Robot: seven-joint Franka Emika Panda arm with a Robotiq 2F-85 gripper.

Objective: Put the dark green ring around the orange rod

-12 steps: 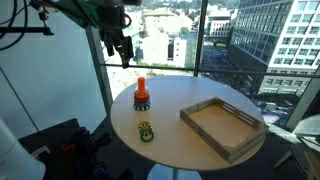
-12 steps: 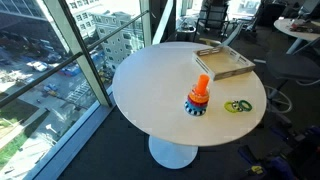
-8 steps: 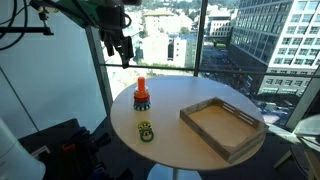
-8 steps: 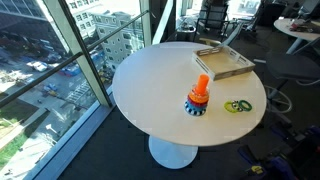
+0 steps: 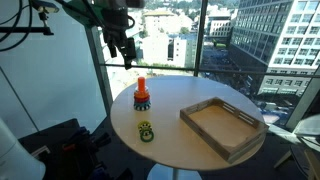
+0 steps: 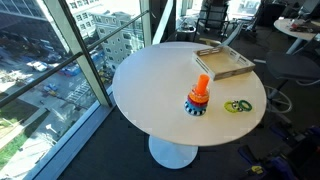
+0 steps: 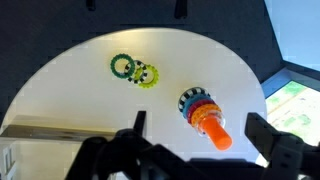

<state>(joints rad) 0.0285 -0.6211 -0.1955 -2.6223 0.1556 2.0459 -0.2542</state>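
The dark green ring (image 7: pixel 123 66) lies flat on the round white table (image 7: pixel 70 95), touching a black-and-white ring (image 7: pixel 147 76). In an exterior view the pair sits near the table's front edge, with the dark green ring (image 5: pixel 147 136) nearest it. The orange rod (image 7: pixel 212 126) stands upright on a base stacked with coloured rings, and it shows in both exterior views (image 5: pixel 141 88) (image 6: pixel 201 88). My gripper (image 7: pixel 197 122) is open and empty. It hangs high above the table (image 5: pixel 124 50), over the rod side, well apart from the rings.
A shallow wooden tray (image 5: pixel 222 126) (image 6: pixel 224 62) lies on the table's other side, and its edge shows in the wrist view (image 7: pixel 30 130). Floor-to-ceiling windows stand just behind the table. Office chairs and another table stand in the background (image 6: pixel 300 35).
My gripper has shifted slightly. The rings, rod and tray have not moved.
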